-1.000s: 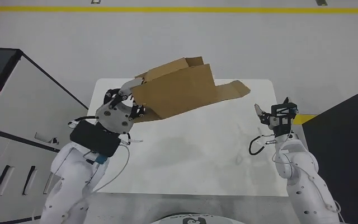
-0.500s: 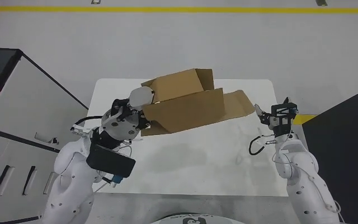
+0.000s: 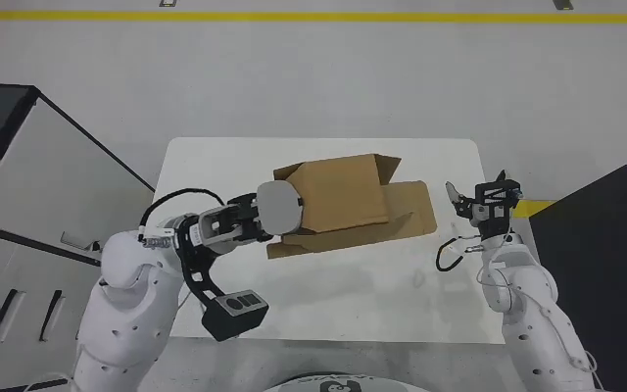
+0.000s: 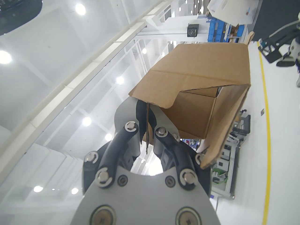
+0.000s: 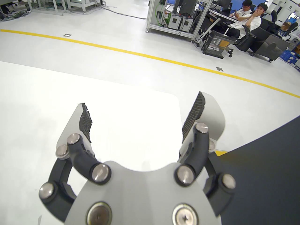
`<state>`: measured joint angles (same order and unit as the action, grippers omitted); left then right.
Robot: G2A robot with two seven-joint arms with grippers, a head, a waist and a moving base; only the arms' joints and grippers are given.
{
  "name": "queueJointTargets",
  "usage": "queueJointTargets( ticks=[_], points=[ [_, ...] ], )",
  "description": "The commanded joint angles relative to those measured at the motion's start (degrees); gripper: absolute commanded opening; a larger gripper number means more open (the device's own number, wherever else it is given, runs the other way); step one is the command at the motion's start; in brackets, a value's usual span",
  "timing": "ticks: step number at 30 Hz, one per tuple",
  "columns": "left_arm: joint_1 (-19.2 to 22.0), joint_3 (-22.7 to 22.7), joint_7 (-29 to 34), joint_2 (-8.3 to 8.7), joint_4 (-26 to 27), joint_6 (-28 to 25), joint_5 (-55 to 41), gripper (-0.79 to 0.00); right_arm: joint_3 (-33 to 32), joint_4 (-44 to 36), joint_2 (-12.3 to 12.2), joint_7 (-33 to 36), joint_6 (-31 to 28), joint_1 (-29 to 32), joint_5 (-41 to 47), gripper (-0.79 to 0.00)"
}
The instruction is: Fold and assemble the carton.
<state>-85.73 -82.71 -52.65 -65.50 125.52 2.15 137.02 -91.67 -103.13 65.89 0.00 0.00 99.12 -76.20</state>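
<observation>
my left gripper [image 4: 147, 129] pinches a flap edge of the brown carton [image 3: 343, 196], half-opened with loose flaps, at mid-frame over the white table [image 3: 392, 284], while my right gripper [image 5: 143, 113] gapes empty.

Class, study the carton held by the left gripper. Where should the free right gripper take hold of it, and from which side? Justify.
Probably the flap jutting from the carton's end nearest the right gripper, approached from that side. It is a thin single panel with a free edge facing the open jaws; the left gripper already pinches the opposite end.
</observation>
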Motion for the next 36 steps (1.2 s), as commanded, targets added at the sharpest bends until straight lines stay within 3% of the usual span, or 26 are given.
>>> queueJointTargets(
  ticks=[1,6,15,23,32,36],
  points=[
    [0.0,0.0,0.0,0.00,0.0,-0.1,-0.4,-0.785,0.0,0.0,0.0,0.0,0.0,0.0,0.0,0.000],
    [0.1,0.1,0.0,-0.02,0.3,0.4,-0.7,-0.785,0.0,0.0,0.0,0.0,0.0,0.0,0.0,0.000],
    [4.5,1.1,-13.4,0.56,-3.9,13.7,7.6,-0.785,0.0,0.0,0.0,0.0,0.0,0.0,0.0,0.000],
    [7.7,2.2,-15.8,0.59,-6.4,25.0,10.2,-0.785,0.0,0.0,0.0,0.0,0.0,0.0,0.0,0.000],
    [7.7,2.9,-14.5,0.54,-6.9,25.1,9.3,-0.785,0.0,0.0,0.0,0.0,0.0,0.0,0.0,0.000],
    [7.8,3.8,-15.5,0.54,-6.6,28.8,9.9,-0.785,0.0,0.0,0.0,0.0,0.0,0.0,0.0,0.000]
  ],
)
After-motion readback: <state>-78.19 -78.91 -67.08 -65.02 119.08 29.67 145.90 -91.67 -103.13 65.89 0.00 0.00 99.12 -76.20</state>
